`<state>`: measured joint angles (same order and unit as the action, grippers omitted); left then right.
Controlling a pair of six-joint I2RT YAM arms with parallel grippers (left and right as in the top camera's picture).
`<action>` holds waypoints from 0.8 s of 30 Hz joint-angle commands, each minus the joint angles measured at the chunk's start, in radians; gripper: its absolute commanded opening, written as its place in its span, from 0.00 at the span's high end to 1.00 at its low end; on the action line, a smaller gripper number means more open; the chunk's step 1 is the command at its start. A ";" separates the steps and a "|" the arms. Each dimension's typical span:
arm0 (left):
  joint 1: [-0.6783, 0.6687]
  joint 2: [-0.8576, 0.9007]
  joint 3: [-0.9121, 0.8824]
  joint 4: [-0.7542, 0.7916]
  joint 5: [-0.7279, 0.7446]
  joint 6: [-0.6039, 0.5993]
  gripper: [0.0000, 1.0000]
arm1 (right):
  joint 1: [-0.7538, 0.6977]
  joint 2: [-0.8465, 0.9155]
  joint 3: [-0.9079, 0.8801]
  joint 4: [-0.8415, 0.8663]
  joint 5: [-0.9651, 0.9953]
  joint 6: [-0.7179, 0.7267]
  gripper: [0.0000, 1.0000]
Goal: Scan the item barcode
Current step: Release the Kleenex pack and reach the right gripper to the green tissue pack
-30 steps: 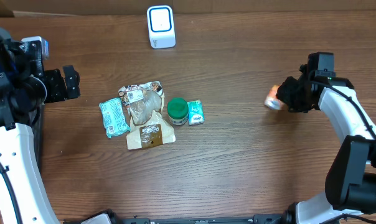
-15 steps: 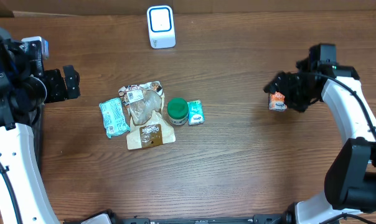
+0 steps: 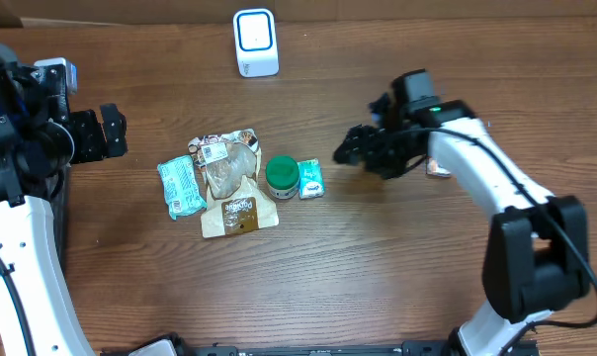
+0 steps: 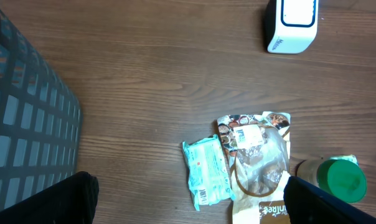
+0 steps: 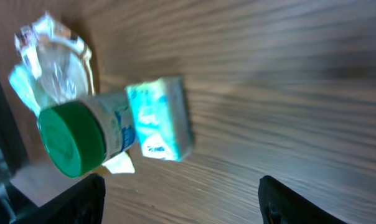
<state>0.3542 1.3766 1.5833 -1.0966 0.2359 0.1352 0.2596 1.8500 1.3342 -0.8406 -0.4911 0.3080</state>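
On the brown wooden table (image 3: 378, 277), left tool (image 3: 100, 133) and right tool (image 5: 185, 199) gape wide, empty.

Overhead view. A white scanner (image 3: 255, 43) stands at the far edge of the table (image 3: 378, 287). At centre a teal packet (image 3: 182, 186), clear bag (image 3: 227, 163), brown pouch (image 3: 239, 212), green-lidded jar (image 3: 282, 176) and teal box (image 3: 311, 180) lie packed together. The right gripper (image 3: 353, 148) hovers just right of the box, jaws apart and empty. An orange item (image 3: 438, 169) lies beside the right forearm. The left gripper (image 3: 99, 133) sits at far left, jaws wide.
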 commanded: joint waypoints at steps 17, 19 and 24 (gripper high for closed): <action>-0.001 -0.002 0.009 0.000 0.013 0.022 0.01 | 0.169 0.166 0.011 0.122 0.050 0.187 0.57; -0.001 -0.002 0.009 0.000 0.013 0.022 0.01 | 0.169 0.172 0.011 0.122 0.050 0.187 0.64; -0.001 -0.002 0.009 0.000 0.013 0.022 0.00 | 0.169 0.174 0.011 0.122 0.072 0.187 0.72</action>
<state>0.3542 1.3766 1.5833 -1.0962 0.2363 0.1352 0.4316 2.0193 1.3342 -0.7246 -0.4374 0.4881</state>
